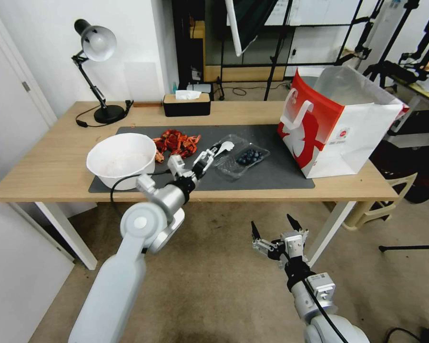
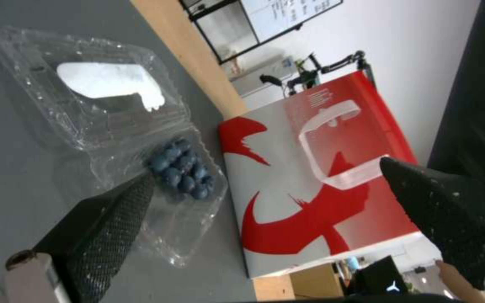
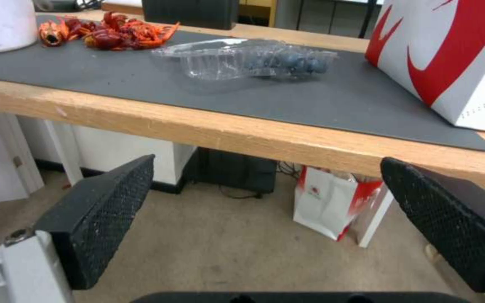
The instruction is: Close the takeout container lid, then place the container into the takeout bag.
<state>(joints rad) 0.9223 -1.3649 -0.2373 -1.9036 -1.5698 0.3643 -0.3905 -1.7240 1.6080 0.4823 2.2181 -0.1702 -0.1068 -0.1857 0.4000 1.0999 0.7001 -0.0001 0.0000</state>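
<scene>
Nearest, the right gripper (image 1: 276, 227) is waiting spread below the table edge, while the left gripper (image 1: 202, 162), fingers apart, is reaching toward the takeout container (image 1: 245, 159) lying open on the mat, light, flimsy and best pinched by its rim.

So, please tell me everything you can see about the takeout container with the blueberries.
The takeout container is a small hinged clamshell of clear, thin, glossy plastic. It lies flat and open on the grey mat, between the red crayfish and the takeout bag, apart from both. A small cluster of dark blueberries sits in the half nearer the bag. The lid, folded back, bears a white oblong label. The left gripper, open, is held higher than the lid, not touching it.
</scene>
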